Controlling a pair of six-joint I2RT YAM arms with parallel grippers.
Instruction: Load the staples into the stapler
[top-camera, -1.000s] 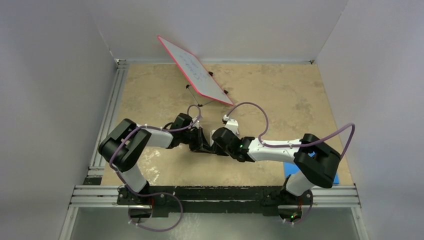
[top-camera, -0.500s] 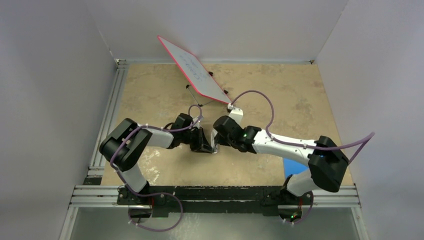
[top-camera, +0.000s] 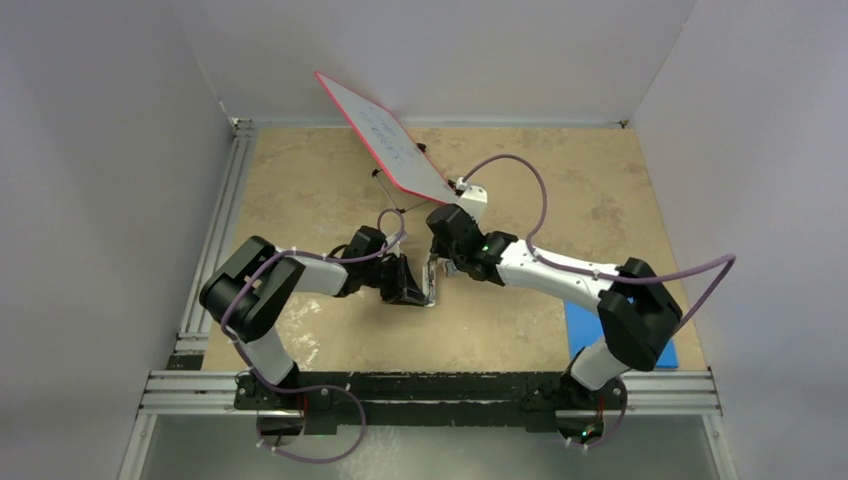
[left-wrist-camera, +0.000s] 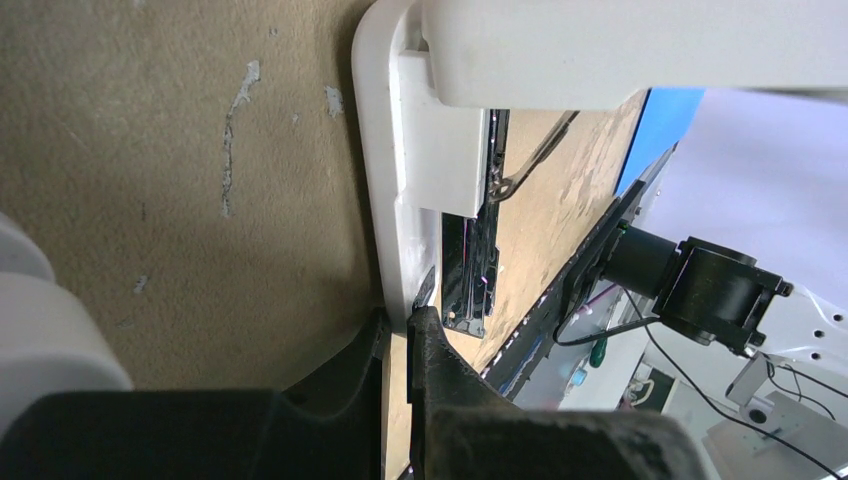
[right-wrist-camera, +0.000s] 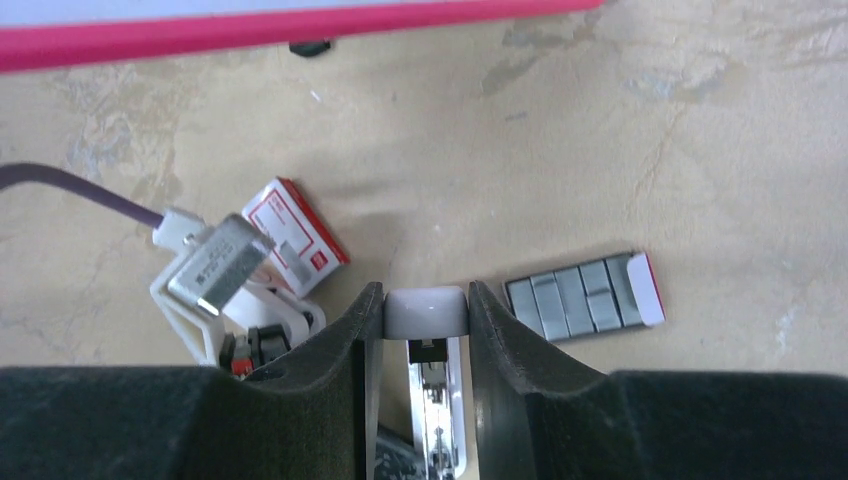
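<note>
Stapler (right-wrist-camera: 427, 312) top gripped in right end effector (right-wrist-camera: 426, 298); left end effector (left-wrist-camera: 398, 335) clamps base.

left gripper (left-wrist-camera: 397, 325): closed | right gripper (right-wrist-camera: 426, 298): clamped | arms: reaching inward, tips near

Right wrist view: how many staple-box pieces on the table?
2: red-and-white sleeve left of the stapler, tray of staples right of it. Others may be hidden behind the fingers.

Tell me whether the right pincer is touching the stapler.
Touching. Right wrist view: both fingers of the right pincer press against the white end of the stapler.
</note>
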